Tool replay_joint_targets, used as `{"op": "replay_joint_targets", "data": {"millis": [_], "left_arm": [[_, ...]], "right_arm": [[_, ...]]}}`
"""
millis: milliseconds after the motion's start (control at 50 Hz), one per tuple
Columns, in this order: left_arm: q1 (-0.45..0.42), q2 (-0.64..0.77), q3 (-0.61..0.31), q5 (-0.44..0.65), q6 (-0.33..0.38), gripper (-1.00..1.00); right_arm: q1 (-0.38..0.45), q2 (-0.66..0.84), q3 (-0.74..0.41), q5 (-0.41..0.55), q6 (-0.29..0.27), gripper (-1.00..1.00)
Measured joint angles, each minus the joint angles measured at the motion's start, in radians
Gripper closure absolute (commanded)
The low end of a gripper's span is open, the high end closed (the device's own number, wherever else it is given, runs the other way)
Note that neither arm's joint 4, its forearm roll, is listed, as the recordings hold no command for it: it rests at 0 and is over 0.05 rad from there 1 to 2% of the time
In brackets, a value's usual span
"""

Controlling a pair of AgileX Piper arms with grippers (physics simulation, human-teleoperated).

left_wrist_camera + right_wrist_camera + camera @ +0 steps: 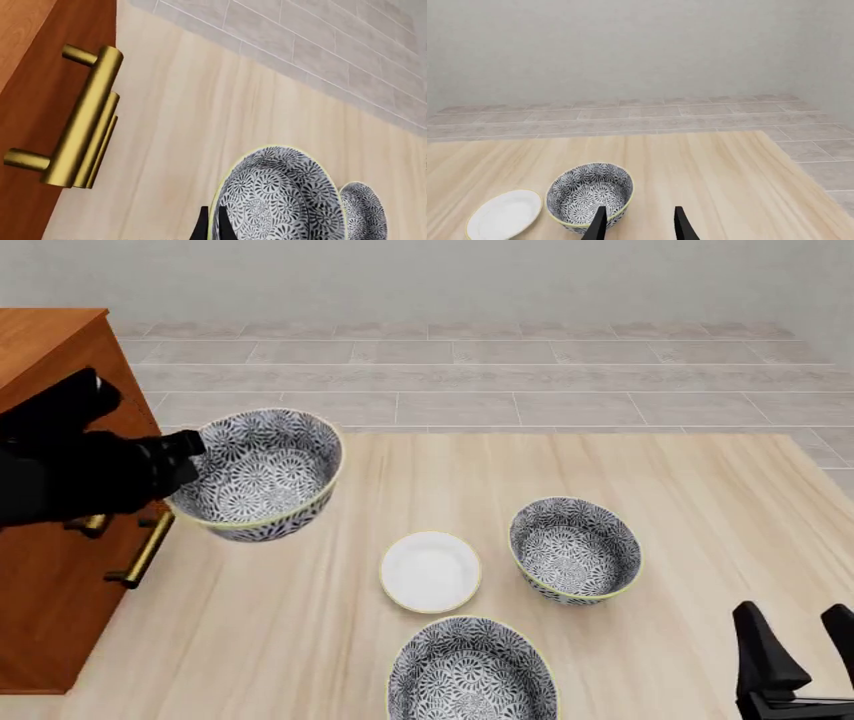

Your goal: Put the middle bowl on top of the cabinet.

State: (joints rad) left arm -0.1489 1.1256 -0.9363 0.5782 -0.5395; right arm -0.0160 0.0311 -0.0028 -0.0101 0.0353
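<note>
My left gripper [191,452] is shut on the left rim of the middle bowl [263,472], a deep blue-grey floral bowl with a yellow-green rim. The bowl hangs tilted above the table, right beside the cabinet [51,350]. It sits below the cabinet's top edge. In the left wrist view the gripper [213,221] pinches the bowl's [280,195] rim, with the cabinet's [33,70] brass handles [87,120] close by. My right gripper [798,635] stands open over the table's front right corner, holding nothing.
Two more floral bowls rest on the table, one right of centre [575,548] and one at the front edge [473,672]. A small white dish [430,571] lies between them. In the right wrist view a bowl [590,192] and the dish [504,212] lie ahead.
</note>
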Motion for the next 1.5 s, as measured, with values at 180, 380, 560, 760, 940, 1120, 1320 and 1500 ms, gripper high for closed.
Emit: {"op": "replay_joint_targets", "data": {"millis": [180, 380, 560, 760, 940, 1120, 1320, 1500], "left_arm": [[0.016, -0.009, -0.054, 0.061, -0.009, 1.00], [0.031, -0.023, -0.113, 0.119, -0.008, 1.00], [0.055, -0.031, -0.167, 0.174, -0.008, 1.00], [0.087, -0.038, -0.229, 0.231, -0.009, 1.00], [0.119, -0.038, -0.289, 0.272, -0.007, 1.00], [0.146, -0.036, -0.331, 0.305, -0.016, 1.00], [0.180, -0.030, -0.379, 0.339, -0.029, 1.00], [0.217, -0.020, -0.424, 0.362, -0.042, 1.00]], "right_arm": [[0.000, 0.003, -0.001, -0.002, 0.000, -1.00], [-0.001, 0.001, -0.001, -0.001, 0.001, -1.00], [-0.001, -0.001, -0.001, 0.000, 0.003, -1.00], [-0.002, -0.001, -0.001, 0.000, 0.005, -1.00], [-0.004, -0.007, -0.001, 0.003, 0.008, -1.00], [-0.005, -0.013, 0.000, 0.008, 0.009, -1.00], [-0.006, -0.011, 0.000, 0.006, 0.010, -1.00], [-0.006, -0.007, 0.000, 0.002, 0.009, -1.00]]}}
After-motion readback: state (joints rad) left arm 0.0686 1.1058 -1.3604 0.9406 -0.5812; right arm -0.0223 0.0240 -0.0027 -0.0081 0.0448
